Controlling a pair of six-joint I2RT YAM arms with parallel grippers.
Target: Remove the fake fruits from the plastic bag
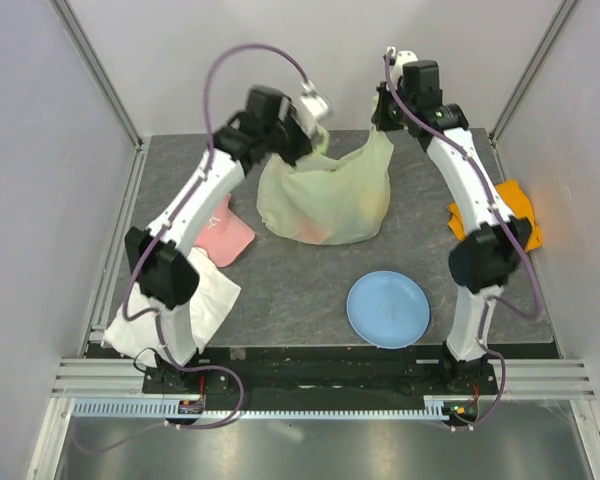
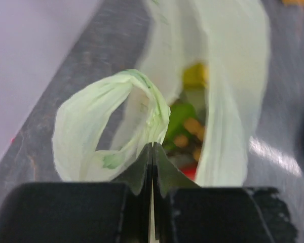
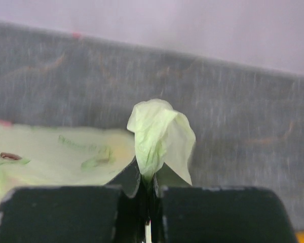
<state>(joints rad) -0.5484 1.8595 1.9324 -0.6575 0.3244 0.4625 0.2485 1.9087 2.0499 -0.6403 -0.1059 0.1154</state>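
Note:
The pale yellow-green plastic bag [image 1: 325, 200] hangs at the back middle of the mat, held up by both grippers. My left gripper [image 1: 315, 140] is shut on the bag's left handle [image 2: 116, 121]. My right gripper [image 1: 385, 120] is shut on a bunched piece of the bag's right handle [image 3: 159, 139]. The fake fruits [image 2: 190, 121] lie inside the bag: yellow, green, orange and red shapes show through its open mouth in the left wrist view. A reddish shape [image 1: 315, 232] shows through the bag wall from above.
A round light-blue plate [image 1: 387, 308] lies at the front right. A pink cloth [image 1: 225, 235] lies left of the bag, a white cloth [image 1: 195, 305] under the left arm. An orange cloth [image 1: 515, 205] sits at the right edge. Walls enclose the mat.

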